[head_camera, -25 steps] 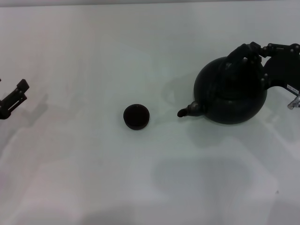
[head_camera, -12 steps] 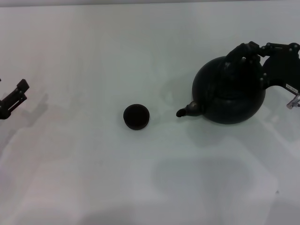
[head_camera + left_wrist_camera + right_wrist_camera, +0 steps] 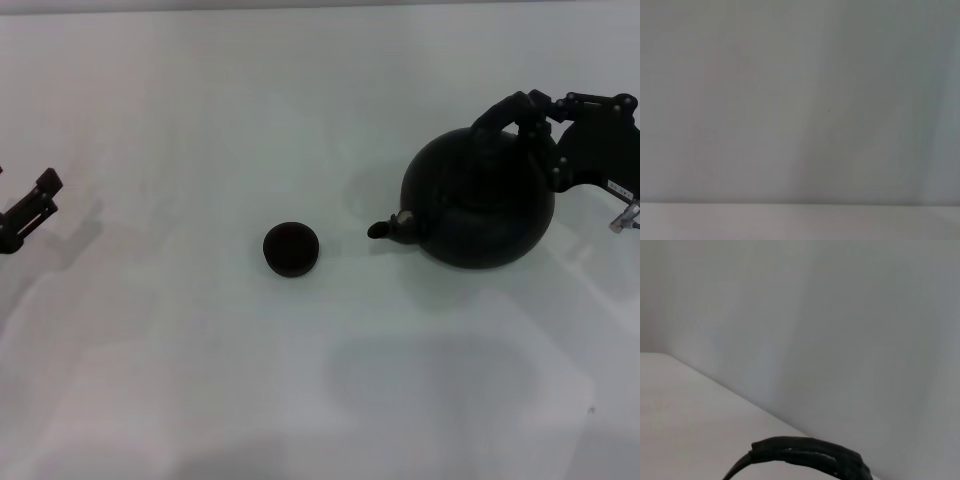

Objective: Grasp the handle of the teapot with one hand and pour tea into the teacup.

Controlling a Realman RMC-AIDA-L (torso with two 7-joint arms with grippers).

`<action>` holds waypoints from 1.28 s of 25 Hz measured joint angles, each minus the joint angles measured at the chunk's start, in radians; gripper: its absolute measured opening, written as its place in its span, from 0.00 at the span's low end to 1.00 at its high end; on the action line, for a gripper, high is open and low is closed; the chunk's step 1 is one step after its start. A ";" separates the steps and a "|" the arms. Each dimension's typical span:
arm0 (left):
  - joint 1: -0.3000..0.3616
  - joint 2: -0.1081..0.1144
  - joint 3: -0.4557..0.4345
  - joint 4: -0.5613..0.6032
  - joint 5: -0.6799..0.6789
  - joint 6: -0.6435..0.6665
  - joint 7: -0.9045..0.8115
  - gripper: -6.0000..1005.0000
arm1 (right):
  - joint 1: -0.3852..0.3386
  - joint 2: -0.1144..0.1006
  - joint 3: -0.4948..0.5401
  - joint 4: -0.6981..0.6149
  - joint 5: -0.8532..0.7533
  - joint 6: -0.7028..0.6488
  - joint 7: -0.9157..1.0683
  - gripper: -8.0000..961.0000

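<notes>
The large round black teapot (image 3: pixel 480 210) is at the right in the head view, its short spout (image 3: pixel 384 229) pointing left toward the teacup. The black arched handle (image 3: pixel 497 112) rises over its top. My right gripper (image 3: pixel 537 110) reaches in from the right edge and is shut on that handle. A black curved stretch of the handle (image 3: pixel 805 456) shows low in the right wrist view. The tiny dark teacup (image 3: pixel 291 249) stands alone near the table's middle, a spout's length of bare table left of the spout tip. My left gripper (image 3: pixel 30 208) is parked at the far left edge.
The white table (image 3: pixel 200 380) spreads around both objects, with a soft shadow under the teapot. The left wrist view shows only a pale blank surface.
The teapot has shifted left toward the teacup with my right gripper on its handle, and its spout tip is closer to the cup. The left arm has not moved.
</notes>
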 joint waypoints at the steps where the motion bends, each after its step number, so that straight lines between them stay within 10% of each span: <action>1: 0.000 0.000 0.000 0.000 0.000 0.000 0.000 0.87 | 0.002 0.000 0.000 0.002 0.000 0.000 0.000 0.16; 26: 0.002 0.000 0.000 0.000 0.000 0.000 0.001 0.87 | 0.002 0.000 0.017 0.039 0.012 0.003 0.006 0.44; 32: 0.004 0.000 -0.003 0.000 0.000 0.000 0.001 0.87 | -0.010 -0.003 0.047 0.053 0.041 -0.030 0.006 0.67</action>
